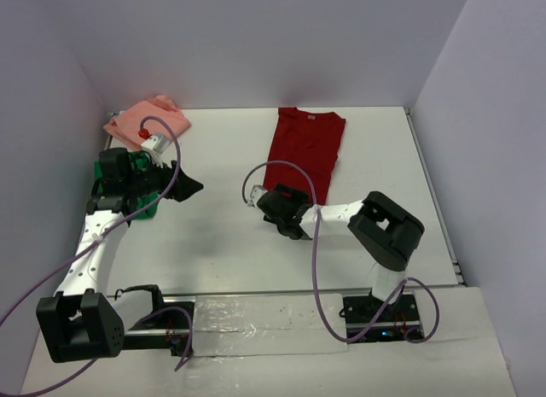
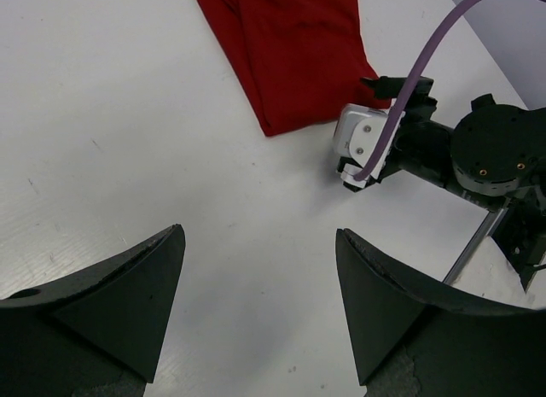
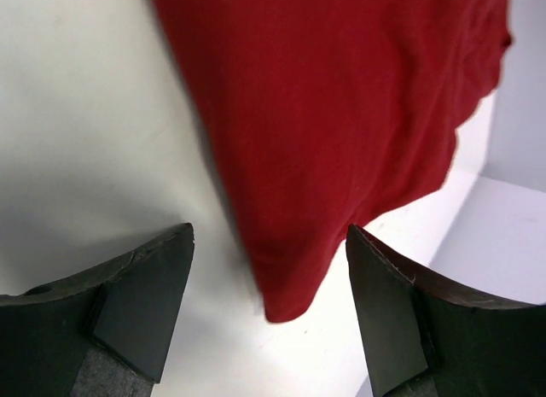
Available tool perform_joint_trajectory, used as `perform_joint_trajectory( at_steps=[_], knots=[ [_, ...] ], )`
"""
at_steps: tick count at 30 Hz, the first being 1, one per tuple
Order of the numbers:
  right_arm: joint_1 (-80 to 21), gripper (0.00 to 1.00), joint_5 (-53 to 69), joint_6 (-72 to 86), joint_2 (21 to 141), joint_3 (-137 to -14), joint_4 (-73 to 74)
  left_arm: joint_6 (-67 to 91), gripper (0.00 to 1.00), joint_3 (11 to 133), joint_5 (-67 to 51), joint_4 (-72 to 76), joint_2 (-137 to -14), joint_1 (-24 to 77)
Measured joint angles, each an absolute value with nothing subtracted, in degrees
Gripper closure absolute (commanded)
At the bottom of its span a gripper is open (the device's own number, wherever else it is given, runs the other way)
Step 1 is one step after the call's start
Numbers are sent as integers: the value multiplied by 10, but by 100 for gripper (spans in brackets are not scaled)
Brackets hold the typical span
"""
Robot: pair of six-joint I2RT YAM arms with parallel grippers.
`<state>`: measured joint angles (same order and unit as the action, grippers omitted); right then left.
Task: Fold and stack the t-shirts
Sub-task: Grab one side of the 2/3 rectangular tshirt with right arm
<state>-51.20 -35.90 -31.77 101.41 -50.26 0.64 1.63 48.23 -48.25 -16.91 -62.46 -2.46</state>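
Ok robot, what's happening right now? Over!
Left end effector open, empty. Right end effector open, at near corner of dark red t-shirt. Shirt flat on table, not gripped. Nothing in the way.

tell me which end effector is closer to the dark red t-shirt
Right. The right end effector is open right at the dark red t-shirt's near hem. The left end effector, also open, is well off to the shirt's left, apart from it.

We see: dark red t-shirt (image 1: pixel 304 149) folded narrow, flat, far centre | salmon pink t-shirt (image 1: pixel 147 119) bunched far-left | bright green t-shirt (image 1: pixel 145 212) nearer, half-hidden
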Motion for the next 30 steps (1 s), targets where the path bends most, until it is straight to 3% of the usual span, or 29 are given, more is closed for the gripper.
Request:
perform_joint_trajectory(
  at_steps=[10,14,16,17,21,30],
  knots=[
    [-504,24,-438,-360,1085,-531,-81,16,19,482,-482,-169,-621,-26],
    [-485,42,-423,-356,1096,-547,-79,16,20,482,-482,-169,-619,-27],
    [-476,58,-408,-349,1100,-549,-73,16,20,482,-482,-169,-619,-27],
    [-472,71,-402,-345,1102,-549,-67,16,19,482,-482,-169,-619,-27],
    [-465,97,-387,-336,1107,-552,-46,16,19,482,-482,-169,-619,-27],
    [-469,100,-361,-307,1085,-562,20,13,20,482,-482,-169,-619,-27]
  ],
)
